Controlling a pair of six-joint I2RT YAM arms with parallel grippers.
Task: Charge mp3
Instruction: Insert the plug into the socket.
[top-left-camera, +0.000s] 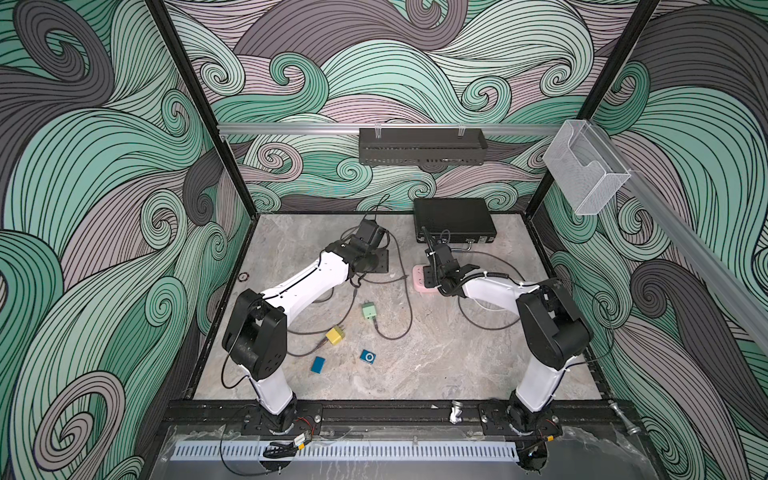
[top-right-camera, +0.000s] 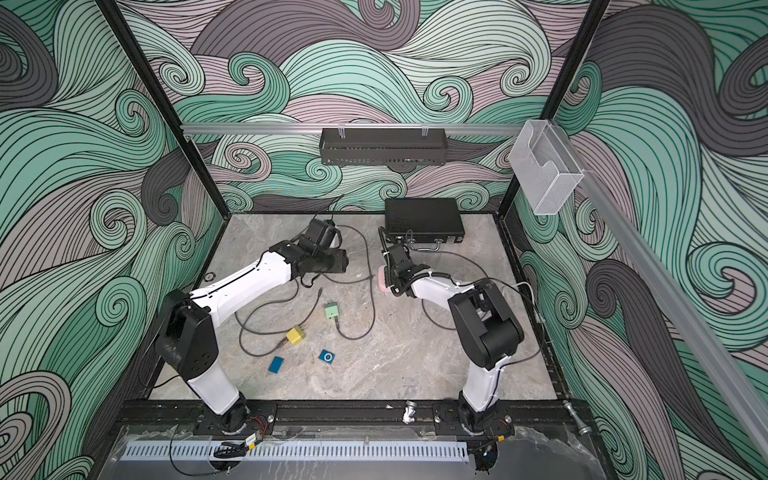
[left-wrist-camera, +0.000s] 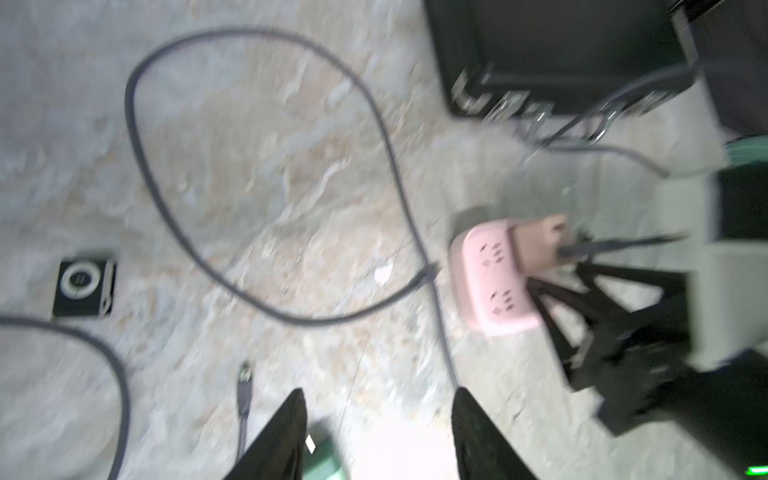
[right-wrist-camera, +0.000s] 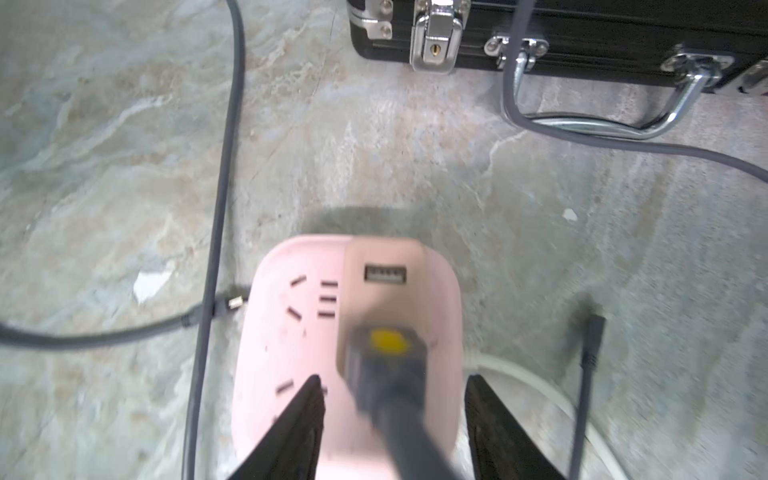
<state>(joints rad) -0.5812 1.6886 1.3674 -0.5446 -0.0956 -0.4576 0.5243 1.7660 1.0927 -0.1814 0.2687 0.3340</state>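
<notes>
The mp3 (top-left-camera: 368, 356) (top-right-camera: 327, 356) is a small blue square player with a white ring, lying flat near the table's front; the left wrist view shows another, black player. A pink power strip (top-left-camera: 420, 279) (top-right-camera: 380, 279) (left-wrist-camera: 490, 278) (right-wrist-camera: 286, 332) carries a pink adapter (right-wrist-camera: 384, 266) with a free USB port. A blurred grey cable (right-wrist-camera: 399, 399) with a yellow-marked plug (right-wrist-camera: 386, 340) lies against the adapter; whether it is seated I cannot tell. My right gripper (top-left-camera: 434, 283) (top-right-camera: 392, 283) (right-wrist-camera: 395, 380) is open, its jaws either side of that cable without touching it. My left gripper (top-left-camera: 376, 265) (top-right-camera: 338, 264) (left-wrist-camera: 378, 395) is open and empty.
A green adapter (top-left-camera: 368, 311) (top-right-camera: 331, 310) (left-wrist-camera: 324, 459), a yellow adapter (top-left-camera: 335, 335) (top-right-camera: 296, 336) and a blue block (top-left-camera: 318, 364) (top-right-camera: 276, 364) lie around the mp3. Grey cables loop over the table, with a loose plug (left-wrist-camera: 244, 376). A black case (top-left-camera: 454, 220) (top-right-camera: 422, 220) (right-wrist-camera: 582, 37) stands at the back.
</notes>
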